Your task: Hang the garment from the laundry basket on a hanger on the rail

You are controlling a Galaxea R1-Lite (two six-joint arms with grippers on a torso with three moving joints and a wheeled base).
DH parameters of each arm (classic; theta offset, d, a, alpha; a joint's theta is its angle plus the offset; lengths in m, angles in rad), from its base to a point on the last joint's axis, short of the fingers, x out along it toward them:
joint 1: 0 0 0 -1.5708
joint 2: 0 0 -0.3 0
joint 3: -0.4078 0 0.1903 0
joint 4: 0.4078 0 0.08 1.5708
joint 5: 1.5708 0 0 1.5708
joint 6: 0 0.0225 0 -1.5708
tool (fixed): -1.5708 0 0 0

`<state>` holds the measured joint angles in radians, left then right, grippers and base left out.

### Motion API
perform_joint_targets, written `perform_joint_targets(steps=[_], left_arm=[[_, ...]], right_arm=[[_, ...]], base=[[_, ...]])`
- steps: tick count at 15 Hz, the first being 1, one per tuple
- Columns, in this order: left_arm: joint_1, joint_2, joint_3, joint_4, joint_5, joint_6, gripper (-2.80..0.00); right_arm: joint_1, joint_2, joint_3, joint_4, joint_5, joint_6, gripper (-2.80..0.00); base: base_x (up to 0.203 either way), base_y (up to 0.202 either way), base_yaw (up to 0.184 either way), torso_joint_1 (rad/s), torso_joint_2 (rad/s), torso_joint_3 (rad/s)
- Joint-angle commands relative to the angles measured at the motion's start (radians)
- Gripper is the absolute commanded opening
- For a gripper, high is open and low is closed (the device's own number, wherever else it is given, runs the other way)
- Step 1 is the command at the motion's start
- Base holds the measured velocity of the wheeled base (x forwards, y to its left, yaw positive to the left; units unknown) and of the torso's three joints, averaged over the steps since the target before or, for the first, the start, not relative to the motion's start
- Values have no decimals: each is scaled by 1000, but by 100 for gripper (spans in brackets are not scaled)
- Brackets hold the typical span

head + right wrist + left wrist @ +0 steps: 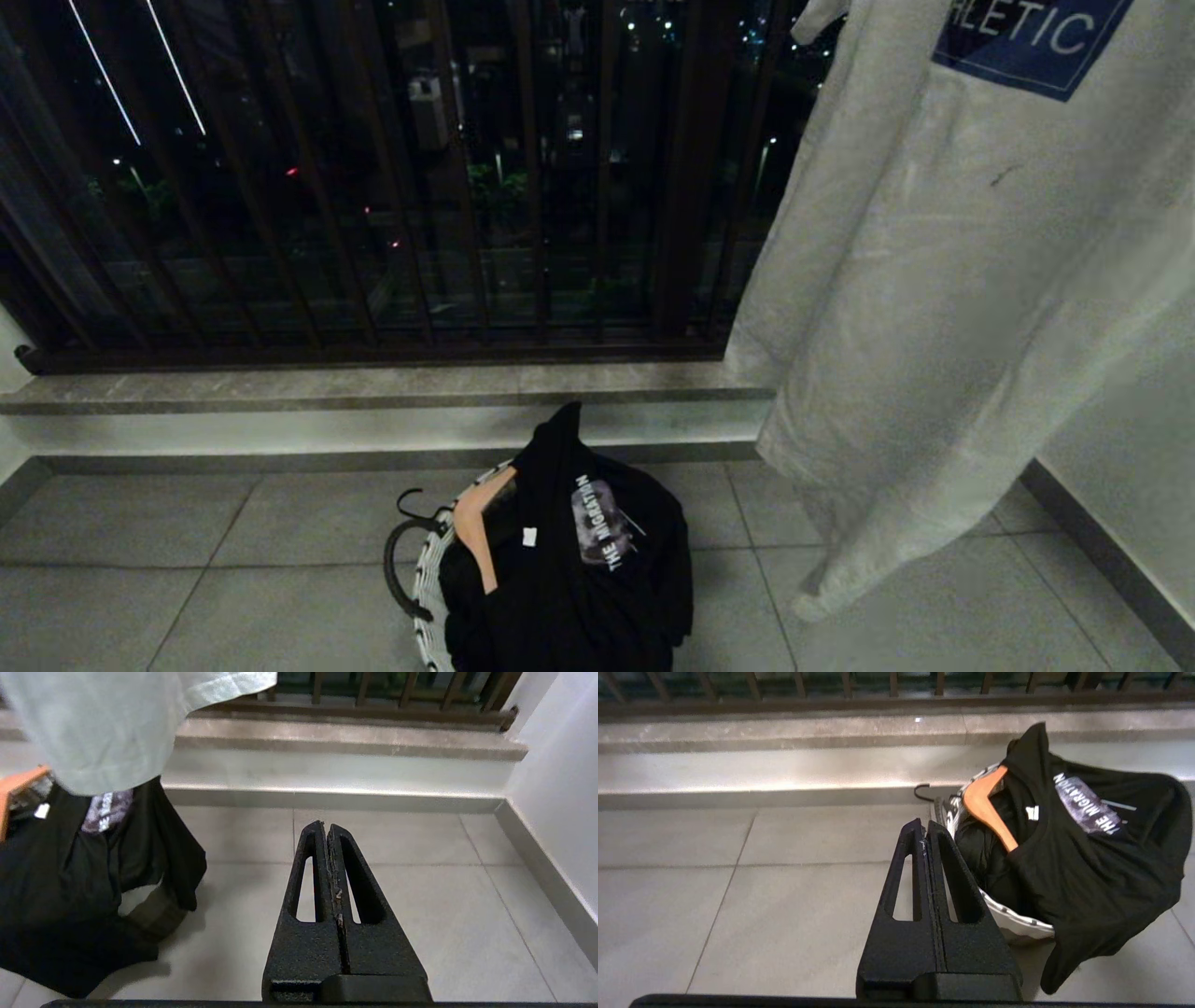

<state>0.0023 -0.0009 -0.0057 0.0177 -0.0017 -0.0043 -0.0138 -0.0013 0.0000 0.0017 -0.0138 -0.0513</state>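
Laundry basket (431,571) sat on the grey tiled floor (187,560), pretty close to the stone step (280,387) under the dark window bars (373,187). Black garment (579,560) was piled in it and spilling over the rim, with a wooden hanger (471,532) poking out of the neck. A big white T-shirt (952,280) hung by the right wall. Night outside, just city lights. Left claw (924,833) was clenched with nothing in it, just beside the basket; right claw (325,830) was clenched too, over bare tiles.
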Motion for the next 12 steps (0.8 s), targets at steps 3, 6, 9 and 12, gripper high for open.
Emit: perform_joint_targets(steps=[3,6,9,12], left_arm=[[1,1,0,2,0,0,-280],[1,3,0,2,0,1,-280],[1,1,0,2,0,0,-280],[1,1,0,2,0,0,-280]], right_arm=[[0,1,0,0,0,-1,-280],[0,1,0,0,0,-1,-280],[0,0,0,0,0,-1,-280],[0,1,0,0,0,-1,-280]], base=[[0,0,0,-3,5,-190],[0,0,0,6,4,-199],[0,0,0,2,7,-198],[0,0,0,4,2,-194]])
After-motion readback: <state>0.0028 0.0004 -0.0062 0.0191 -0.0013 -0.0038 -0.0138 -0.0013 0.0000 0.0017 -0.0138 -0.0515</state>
